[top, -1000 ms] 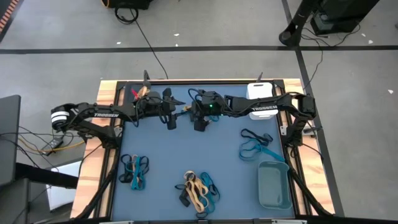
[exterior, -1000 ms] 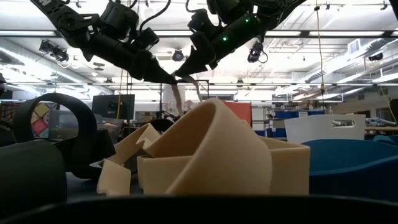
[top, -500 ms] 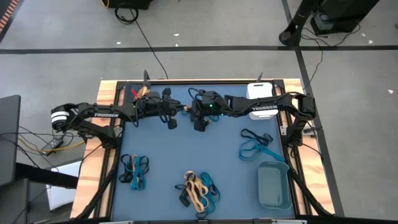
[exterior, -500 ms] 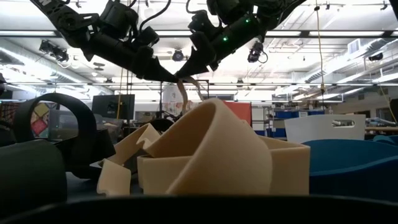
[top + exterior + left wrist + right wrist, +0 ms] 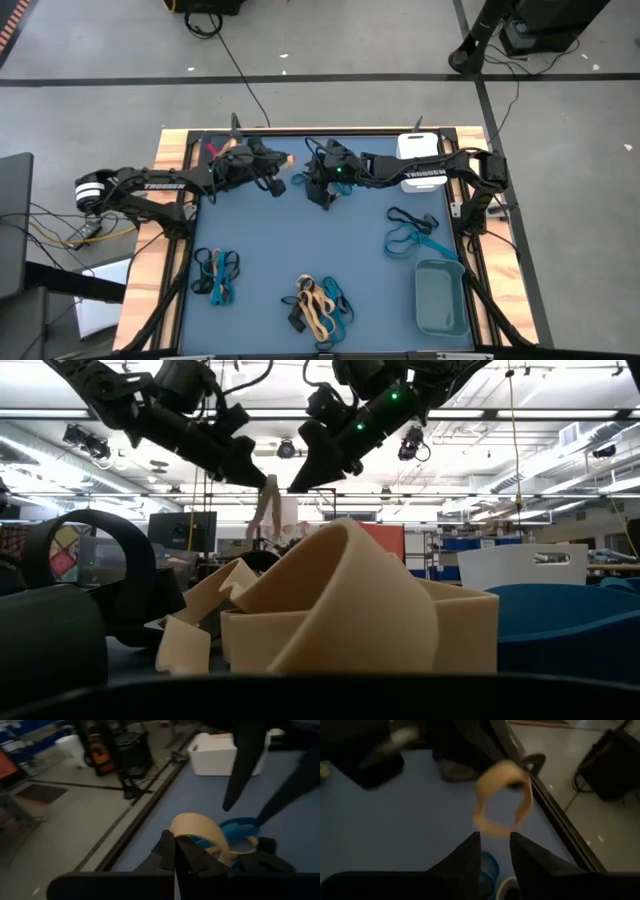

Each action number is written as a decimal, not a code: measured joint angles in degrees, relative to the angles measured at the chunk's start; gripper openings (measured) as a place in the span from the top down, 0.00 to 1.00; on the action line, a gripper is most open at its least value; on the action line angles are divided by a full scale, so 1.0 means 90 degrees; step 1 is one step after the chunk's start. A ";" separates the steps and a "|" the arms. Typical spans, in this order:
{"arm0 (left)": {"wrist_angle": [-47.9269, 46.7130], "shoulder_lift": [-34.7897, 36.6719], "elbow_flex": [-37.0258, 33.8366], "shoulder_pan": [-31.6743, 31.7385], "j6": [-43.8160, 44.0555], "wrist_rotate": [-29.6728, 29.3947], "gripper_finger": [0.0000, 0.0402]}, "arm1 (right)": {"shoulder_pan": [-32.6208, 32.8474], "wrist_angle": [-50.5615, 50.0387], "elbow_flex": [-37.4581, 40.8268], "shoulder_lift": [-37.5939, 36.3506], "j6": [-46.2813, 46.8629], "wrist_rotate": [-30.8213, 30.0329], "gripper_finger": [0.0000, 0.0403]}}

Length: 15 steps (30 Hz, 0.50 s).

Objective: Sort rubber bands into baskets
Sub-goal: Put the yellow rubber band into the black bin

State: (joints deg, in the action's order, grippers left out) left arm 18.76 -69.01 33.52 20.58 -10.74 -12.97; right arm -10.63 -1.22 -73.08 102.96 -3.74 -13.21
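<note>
Both dark six-joint arms reach in from the table's sides toward the middle of its far edge, held well above the surface. The left arm's two-finger gripper (image 5: 277, 184) has its fingers (image 5: 186, 857) pressed together, pinching a tan rubber loop (image 5: 200, 827). Just beside it, the right arm's two-finger gripper (image 5: 318, 193) shows its fingers (image 5: 470, 855) slightly parted, gripping nothing.

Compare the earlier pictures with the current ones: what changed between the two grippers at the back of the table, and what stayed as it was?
The tan rubber band passed over: the left gripper shut on it and drew back toward its own side, while the right gripper opened and let go. The band piles, grey-teal basket and white basket stayed put.
</note>
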 joint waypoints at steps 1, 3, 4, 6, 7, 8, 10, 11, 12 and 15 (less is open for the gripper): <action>-0.0132 0.0112 0.0000 0.0004 0.0052 -0.0103 1.00 | -0.0002 -0.0072 0.0000 0.0000 0.0098 -0.0039 0.68; -0.0481 0.0364 0.0000 0.0003 0.0146 -0.0308 1.00 | -0.0002 -0.0306 0.0000 0.0000 0.0254 -0.0058 0.65; -0.0691 0.0508 0.0000 0.0002 0.0235 -0.0455 1.00 | 0.0008 -0.0449 0.0000 0.0000 0.0309 -0.0056 0.65; -0.1122 0.0807 0.0000 0.0002 0.0390 -0.0931 1.00 | 0.0057 -0.0856 0.0000 0.0000 0.0435 -0.0057 0.64; -0.1353 0.0957 0.0000 0.0002 0.0437 -0.1247 1.00 | 0.0088 -0.1091 0.0000 0.0000 0.0464 -0.0064 0.63; -0.1616 0.1120 0.0000 0.0005 0.0514 -0.1600 1.00 | 0.0122 -0.1315 0.0000 0.0000 0.0494 -0.0083 0.63; -0.2032 0.1396 0.0000 0.0005 0.0692 -0.2383 1.00 | 0.0173 -0.1717 0.0000 0.0000 0.0592 -0.0150 0.63; -0.2222 0.1539 0.0000 0.0005 0.0770 -0.2760 1.00 | 0.0205 -0.1860 0.0013 0.0000 0.0630 -0.0214 0.64; -0.2414 0.1657 0.0000 0.0005 0.0885 -0.3144 1.00 | 0.0226 -0.1906 0.0070 0.0000 0.0657 -0.0248 0.64; -0.2835 0.1915 0.0000 0.0047 0.1282 -0.4084 1.00 | 0.0230 -0.1925 0.0306 0.0003 0.0778 -0.0175 0.65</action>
State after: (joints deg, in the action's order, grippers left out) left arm -6.75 -51.78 33.52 21.00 0.80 -49.72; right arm -8.57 -18.55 -70.33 102.99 3.26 -14.79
